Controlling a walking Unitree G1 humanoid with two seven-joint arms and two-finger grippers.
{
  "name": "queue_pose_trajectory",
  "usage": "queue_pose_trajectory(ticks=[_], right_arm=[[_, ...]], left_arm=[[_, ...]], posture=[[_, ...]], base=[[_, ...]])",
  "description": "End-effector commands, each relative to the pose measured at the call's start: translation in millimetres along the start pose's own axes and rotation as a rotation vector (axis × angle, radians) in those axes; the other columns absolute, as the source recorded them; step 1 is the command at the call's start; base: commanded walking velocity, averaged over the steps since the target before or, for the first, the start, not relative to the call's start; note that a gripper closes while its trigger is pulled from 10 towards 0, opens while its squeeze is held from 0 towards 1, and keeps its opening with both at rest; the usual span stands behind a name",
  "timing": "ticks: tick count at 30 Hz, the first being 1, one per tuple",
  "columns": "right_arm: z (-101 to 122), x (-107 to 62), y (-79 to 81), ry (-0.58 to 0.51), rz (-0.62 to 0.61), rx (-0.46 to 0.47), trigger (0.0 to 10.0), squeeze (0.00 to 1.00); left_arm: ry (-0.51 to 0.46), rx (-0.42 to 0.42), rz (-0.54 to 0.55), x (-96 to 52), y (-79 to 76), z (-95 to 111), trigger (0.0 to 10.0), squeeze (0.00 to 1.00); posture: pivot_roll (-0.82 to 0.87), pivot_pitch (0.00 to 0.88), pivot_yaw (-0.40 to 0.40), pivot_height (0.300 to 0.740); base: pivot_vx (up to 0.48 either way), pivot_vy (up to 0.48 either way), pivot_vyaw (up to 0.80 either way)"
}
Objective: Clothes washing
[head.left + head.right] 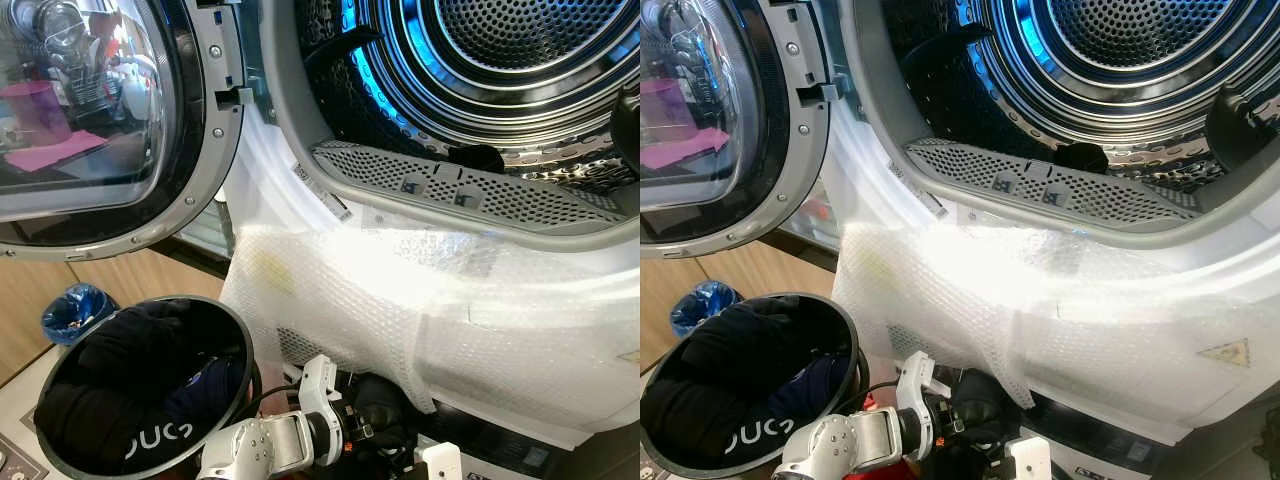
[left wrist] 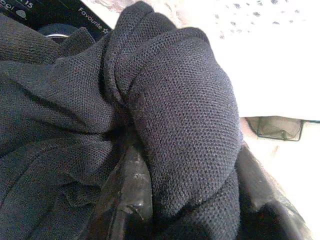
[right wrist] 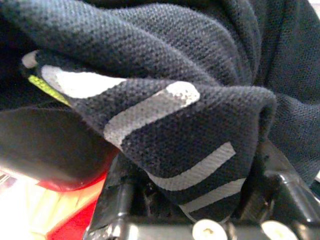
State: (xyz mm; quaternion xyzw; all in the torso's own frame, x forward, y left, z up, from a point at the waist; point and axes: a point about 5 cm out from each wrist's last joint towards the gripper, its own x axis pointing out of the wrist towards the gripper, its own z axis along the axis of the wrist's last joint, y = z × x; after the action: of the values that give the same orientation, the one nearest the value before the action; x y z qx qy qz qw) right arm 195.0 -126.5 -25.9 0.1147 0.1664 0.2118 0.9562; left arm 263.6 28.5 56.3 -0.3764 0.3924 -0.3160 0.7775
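Left eye view: open door (image 1: 110, 120) beside drum (image 1: 480, 70) | bin (image 1: 140, 390) below | both grippers clenched on dark garment (image 2: 170, 110)

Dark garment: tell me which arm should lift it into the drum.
Left, probably. The left claw grips the dark garment just below the open drum, beside the basket. The right claw pinches printed fabric too, so it could assist.

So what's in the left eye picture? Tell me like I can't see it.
A washing machine drum stands open with its round door swung to the left and bubble wrap draped over its front. Below it, a black basket holds dark clothes, and the robot's silver arm reaches in beside it.
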Motion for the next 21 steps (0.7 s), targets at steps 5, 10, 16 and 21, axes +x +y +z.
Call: queue_pose_trajectory(ticks=[5,10,16,21], right_arm=[[21.5,10.0,2.2,-0.113,0.015,-0.016,0.0,0.0],[21.5,10.0,2.2,-0.113,0.015,-0.016,0.0,0.0],[21.5,10.0,2.2,-0.113,0.015,-0.016,0.0,0.0],[21.5,10.0,2.2,-0.113,0.015,-0.016,0.0,0.0]], left_arm=[[0.166,0.248,-0.294,25.3,-150.1,-8.5,4.8,0.0],[0.166,0.248,-0.294,25.3,-150.1,-8.5,4.8,0.0],[0.166,0.248,-0.294,25.3,-150.1,-8.5,4.8,0.0],[0.166,0.248,-0.294,25.3,-150.1,-8.5,4.8,0.0]], posture=[[-0.04,0.0,0.0,0.74],[-0.04,0.0,0.0,0.74],[-0.04,0.0,0.0,0.74],[-0.04,0.0,0.0,0.74]], base=[[0.0,0.0,0.0],[0.0,0.0,0.0],[0.0,0.0,0.0],[0.0,0.0,0.0]])
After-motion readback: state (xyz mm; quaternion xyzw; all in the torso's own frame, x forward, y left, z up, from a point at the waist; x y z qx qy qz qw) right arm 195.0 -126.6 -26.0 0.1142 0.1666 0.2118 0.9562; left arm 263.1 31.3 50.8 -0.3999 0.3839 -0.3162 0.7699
